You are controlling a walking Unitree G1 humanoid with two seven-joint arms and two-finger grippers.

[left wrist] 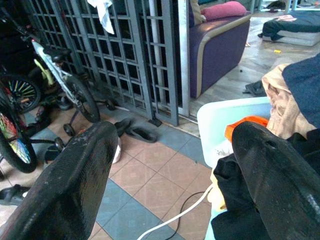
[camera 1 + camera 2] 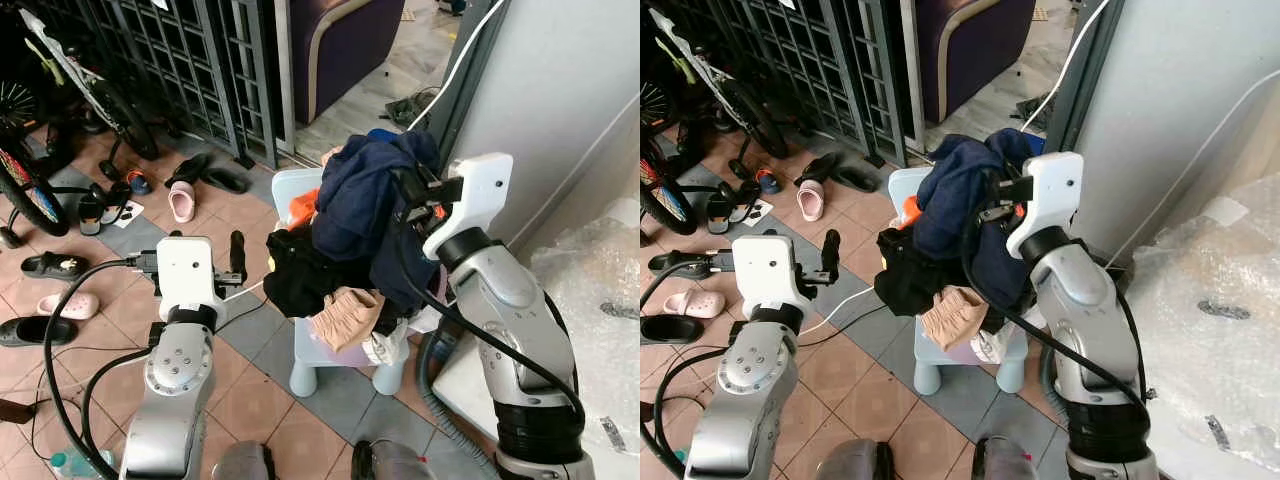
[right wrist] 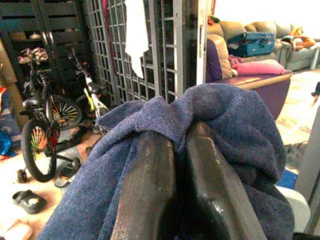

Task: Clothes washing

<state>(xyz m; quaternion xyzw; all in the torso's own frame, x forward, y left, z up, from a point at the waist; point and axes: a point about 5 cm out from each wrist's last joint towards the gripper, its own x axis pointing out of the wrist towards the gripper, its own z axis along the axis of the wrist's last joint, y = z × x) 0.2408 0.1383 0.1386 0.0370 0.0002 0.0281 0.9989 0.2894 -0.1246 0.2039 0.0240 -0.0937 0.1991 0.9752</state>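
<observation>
A heap of clothes lies on a small pale blue stool (image 2: 318, 358): a dark blue garment (image 2: 362, 200) on top, black cloth (image 2: 295, 270), a beige piece (image 2: 345, 317) and an orange bit (image 2: 303, 208). My right gripper (image 3: 175, 165) is shut on the dark blue garment (image 3: 220, 115), lifting it over the heap. My left gripper (image 1: 175, 165) is open just left of the stool, its black fingers (image 2: 237, 255) beside the black cloth (image 1: 235, 200), with nothing between them.
Metal grille gates (image 2: 190, 60) stand behind, with a purple sofa (image 2: 345, 45) beyond the doorway. Bicycles (image 2: 30, 120) and several shoes and sandals (image 2: 180, 200) crowd the tiled floor at left. A grey wall (image 2: 560, 90) and bubble wrap (image 2: 600, 300) are on the right. A white cable (image 1: 175, 215) crosses the floor.
</observation>
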